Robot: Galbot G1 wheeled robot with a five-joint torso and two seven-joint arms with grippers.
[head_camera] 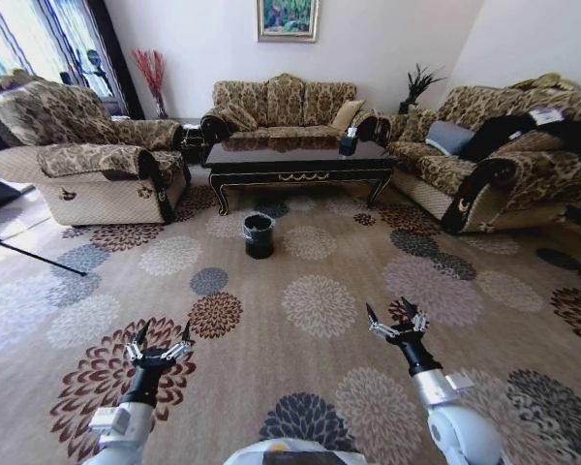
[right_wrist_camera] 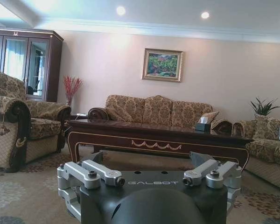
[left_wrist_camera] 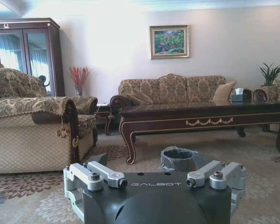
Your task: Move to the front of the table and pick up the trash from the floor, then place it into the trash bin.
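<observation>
The dark glossy table (head_camera: 295,160) stands across the room before the back sofa, and it also appears in the left wrist view (left_wrist_camera: 200,119) and the right wrist view (right_wrist_camera: 154,137). On the flowered carpet floor (head_camera: 315,305) just in front of the table stands the black trash bin (head_camera: 259,235), also seen past the left wrist (left_wrist_camera: 177,159). The trash is out of view. My left gripper (head_camera: 163,331) and right gripper (head_camera: 386,308) hover low over the carpet near me, both open and empty, well short of the bin.
An armchair (head_camera: 87,155) flanks the table on the left, a sofa (head_camera: 281,102) sits behind it and another sofa (head_camera: 504,155) lines the right. A tissue box (head_camera: 349,142) rests on the table. A thin black rod (head_camera: 34,255) lies on the floor at left.
</observation>
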